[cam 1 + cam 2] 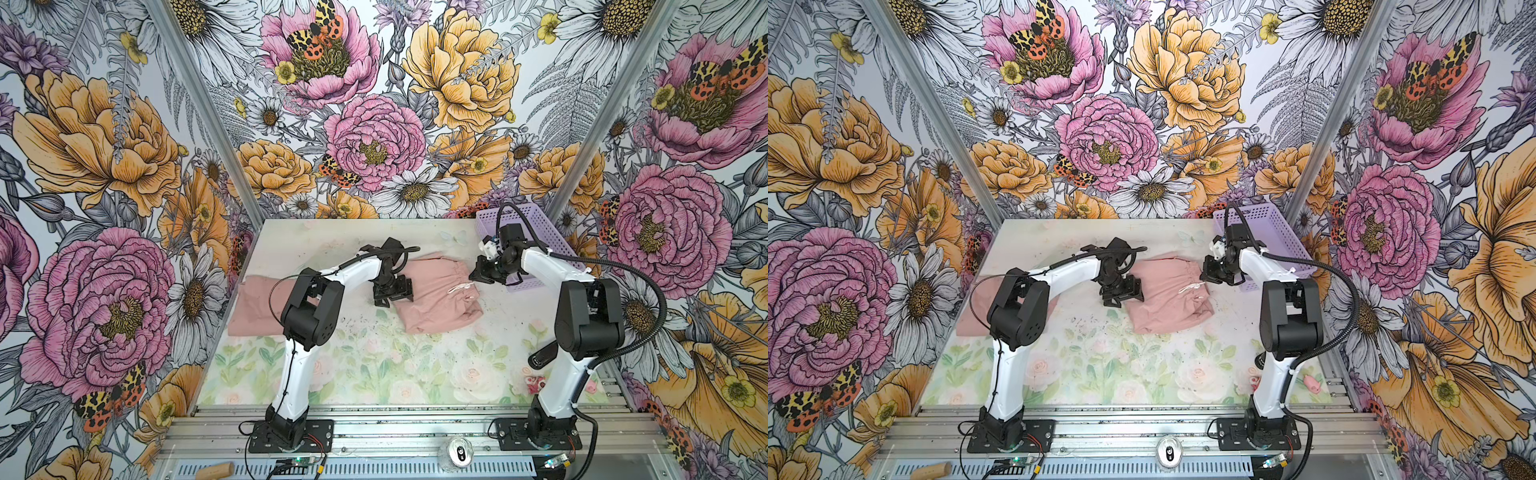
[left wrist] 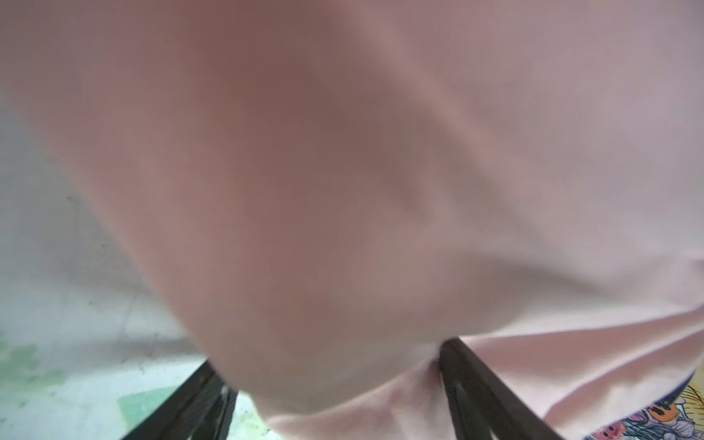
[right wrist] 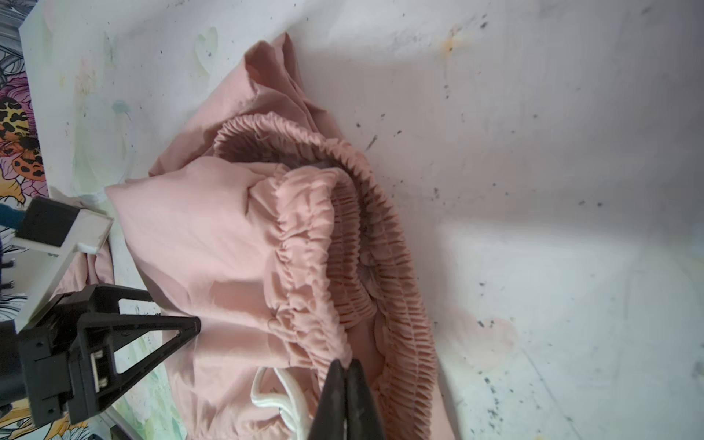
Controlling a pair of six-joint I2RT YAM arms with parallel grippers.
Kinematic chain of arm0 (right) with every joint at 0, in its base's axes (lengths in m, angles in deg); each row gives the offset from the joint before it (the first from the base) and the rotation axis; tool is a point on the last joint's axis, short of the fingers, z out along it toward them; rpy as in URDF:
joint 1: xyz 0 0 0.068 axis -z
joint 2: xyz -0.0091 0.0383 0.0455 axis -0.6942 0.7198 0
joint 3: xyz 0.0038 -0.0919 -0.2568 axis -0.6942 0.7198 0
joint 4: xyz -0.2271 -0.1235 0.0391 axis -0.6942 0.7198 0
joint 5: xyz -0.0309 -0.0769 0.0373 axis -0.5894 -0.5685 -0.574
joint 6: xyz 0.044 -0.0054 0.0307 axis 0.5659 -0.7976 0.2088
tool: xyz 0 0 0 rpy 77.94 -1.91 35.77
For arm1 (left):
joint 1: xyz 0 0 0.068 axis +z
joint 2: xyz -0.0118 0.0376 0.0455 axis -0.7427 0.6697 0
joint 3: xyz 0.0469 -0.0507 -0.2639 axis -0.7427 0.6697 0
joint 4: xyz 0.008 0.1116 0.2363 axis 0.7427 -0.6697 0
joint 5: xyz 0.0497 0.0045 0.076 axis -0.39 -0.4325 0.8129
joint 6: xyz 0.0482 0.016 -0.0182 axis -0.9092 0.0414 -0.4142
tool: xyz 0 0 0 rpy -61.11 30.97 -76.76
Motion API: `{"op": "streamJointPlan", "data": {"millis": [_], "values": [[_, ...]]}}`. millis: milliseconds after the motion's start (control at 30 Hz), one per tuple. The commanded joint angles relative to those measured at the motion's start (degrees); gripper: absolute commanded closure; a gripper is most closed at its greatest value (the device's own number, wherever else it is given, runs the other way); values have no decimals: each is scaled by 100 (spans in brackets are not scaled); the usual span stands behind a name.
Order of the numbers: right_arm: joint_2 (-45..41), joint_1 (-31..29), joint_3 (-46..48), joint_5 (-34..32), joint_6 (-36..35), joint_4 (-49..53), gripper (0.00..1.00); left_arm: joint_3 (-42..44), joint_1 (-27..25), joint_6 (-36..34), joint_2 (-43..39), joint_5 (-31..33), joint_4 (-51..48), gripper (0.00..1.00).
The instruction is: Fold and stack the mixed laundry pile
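Currently, we find the shorts [image 1: 438,301] crumpled at the far centre of the table [image 1: 374,365]. The left gripper [image 1: 392,296] stands at their left edge, jaws spread wide. The right gripper [image 3: 344,367] is pressed closed at the gathered waistband [image 3: 316,244] — we cannot tell whether cloth is caught. A pink garment [image 1: 253,309] lies at the left.

Both top views are bright, evenly lit and sharp, though the wide lens splays the frame posts [image 1: 198,95] outward toward the corners. In the left wrist view the shorts [image 2: 343,171] between and just ahead of the fingers [image 2: 480,384] of the left gripper [image 2: 329,352] are an unfocused smear. The right wrist view is crisp: far beyond the pressed-together fingers [image 3: 331,404] of the right gripper [image 3: 344,365] a broad soft shadow crosses the white table [image 3: 552,171], with a brighter, washed-out patch nearer them
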Motion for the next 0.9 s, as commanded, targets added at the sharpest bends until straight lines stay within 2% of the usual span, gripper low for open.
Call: {"op": "streamJointPlan", "data": {"millis": [0, 633, 867], "values": [[-37, 45, -256, -547, -81, -12, 100, 32, -47, -128, 22, -63, 35, 17], [1662, -270, -1556, -1924, -233, -30, 100, 4, -79, -166, 200, -201, 28, 17], [1572, -297, -1792, -2061, -243, -10, 98, -242, -77, -187, 6, -74, -76, 18]]}}
